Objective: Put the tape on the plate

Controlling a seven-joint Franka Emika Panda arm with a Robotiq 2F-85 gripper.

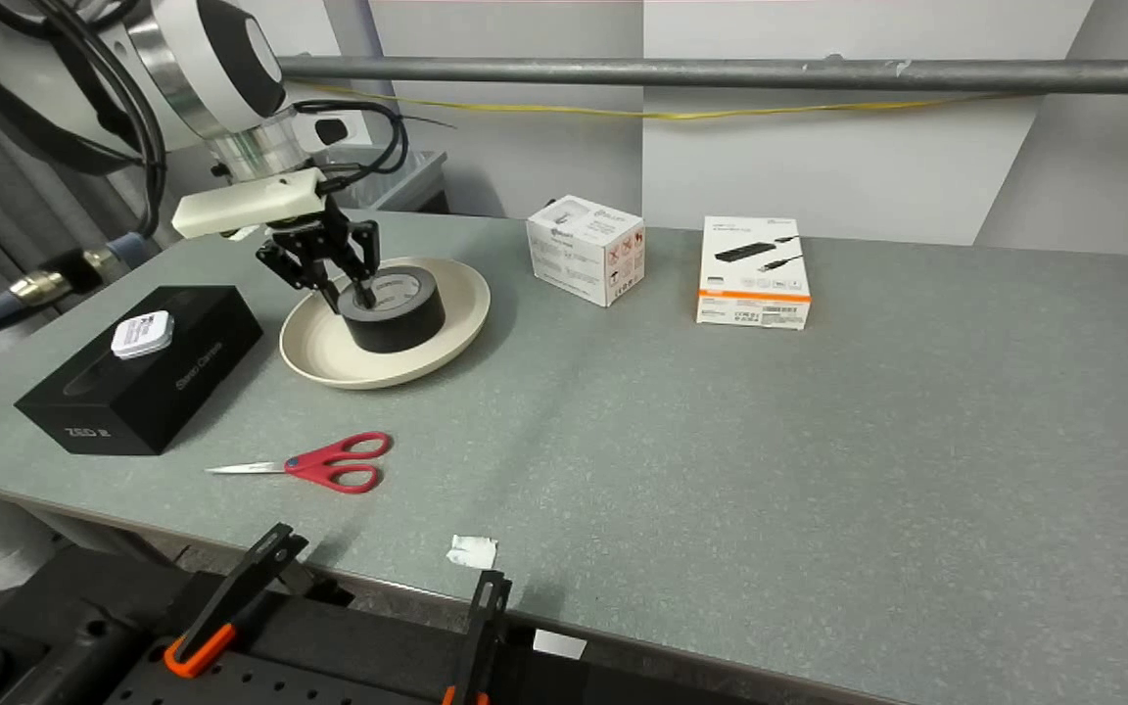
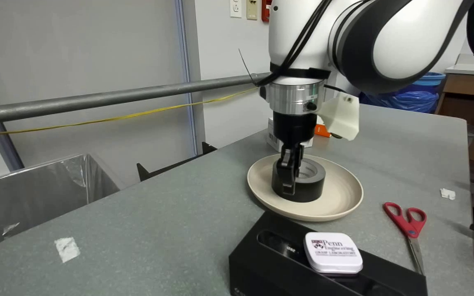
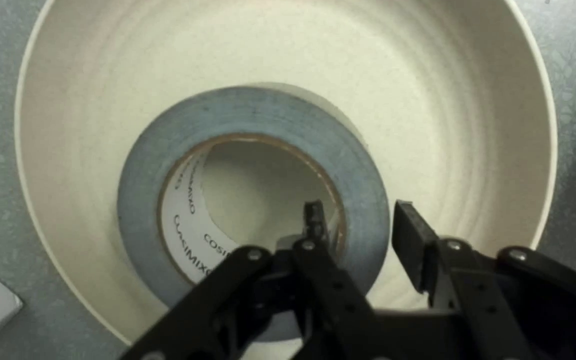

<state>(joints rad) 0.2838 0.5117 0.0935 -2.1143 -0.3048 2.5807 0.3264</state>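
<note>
Roll of black tape (image 1: 398, 327), ring-shaped: we find it lying flat in the plate (image 1: 469, 305), off centre, hollow upward. Plate: round, cream, plain-rimmed, set on the grey tabletop (image 1: 819, 470). Pincer (image 3: 358, 215): we enter it as spread part-way, straddling the side of the roll, one finger (image 3: 314, 225) down in the hollow and its fellow just outside; in the wrist view we see a slim gap at either face, so we list it as gripping nothing. Black box (image 1: 148, 387), lettered ZED 2, near the plate; upon it, a white tin (image 2: 333, 253) marked Penn Engineering. Scissors (image 1: 314, 464), red-handled, blades together, lying flat. White carton (image 1: 587, 250), near the plate. Orange-banded carton (image 1: 753, 272), white, well apart from the plate. White scrap (image 1: 472, 551), near the tabletop's edge. Metal pipe (image 1: 721, 72), running behind.
</note>
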